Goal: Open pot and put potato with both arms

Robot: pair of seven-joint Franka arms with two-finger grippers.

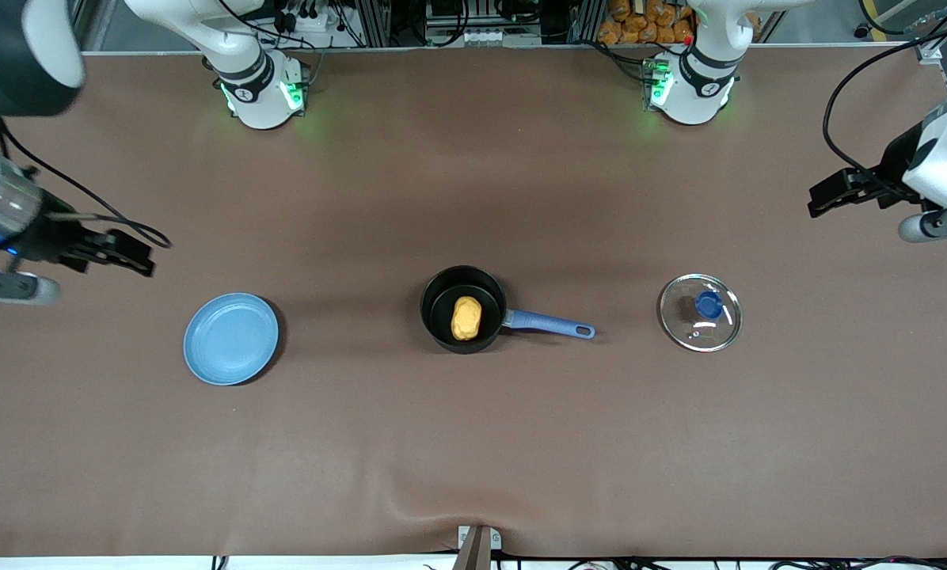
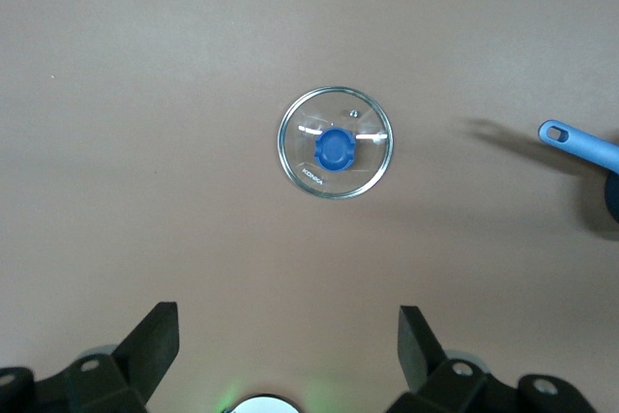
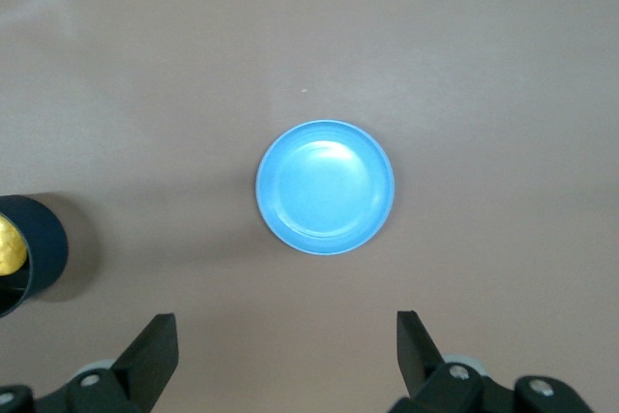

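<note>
Both jaws released: left gripper (image 2: pixel 286 345) over the lid (image 1: pixel 700 312), right gripper (image 3: pixel 286 350) over the plate (image 1: pixel 231 339). Potato (image 1: pixel 465 317) seems settled in the pot (image 1: pixel 442 294), so I'd just park clear.

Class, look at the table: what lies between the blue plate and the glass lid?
In the front view, the pot sits between the plate and the lid, with the potato inside it and its blue handle pointing toward the lid.

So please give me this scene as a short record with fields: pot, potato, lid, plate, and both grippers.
pot: uncovered, mid-table, blue handle toward the left arm's end
potato: inside the pot
lid: flat on the table, knob up, toward the left arm's end
plate: bare, toward the right arm's end
left gripper: open, raised, holding nothing
right gripper: open, raised, holding nothing
</note>
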